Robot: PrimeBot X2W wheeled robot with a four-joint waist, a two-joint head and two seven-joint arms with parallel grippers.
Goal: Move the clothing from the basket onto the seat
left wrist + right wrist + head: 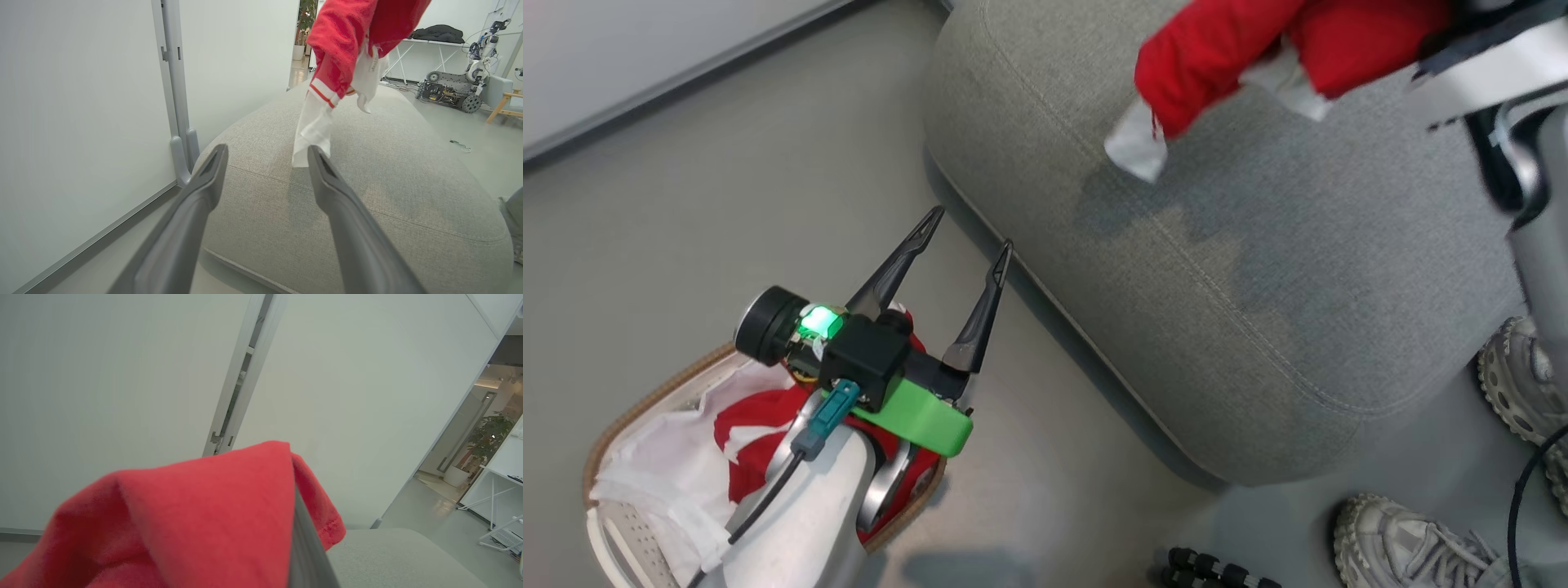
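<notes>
**A:** What's nearest?

**B:** The left gripper (pixel 971 227), fingers spread apart with nothing between them. It hovers over the basket (pixel 625 531), which stands on the floor. Some red clothing (pixel 752 433) lies inside, bunched on the white lining (pixel 670 465).

**A:** And next to that?

**B:** The grey seat (pixel 1258 269), just past those fingertips. A person's two pale shoes (pixel 1405 547) stand by its near right corner.

**A:** Where's the other piece?

**B:** A red garment (pixel 1217 57) hangs in the air above the seat. Its white sleeve (pixel 314 130) dangles close to the cushion, and I can't tell if it touches. The right gripper (pixel 282 506) is clamped on it. Cloth covers all but one dark finger (pixel 304 547).

**A:** And behind?

**B:** A white panel wall (pixel 81 102).
</notes>
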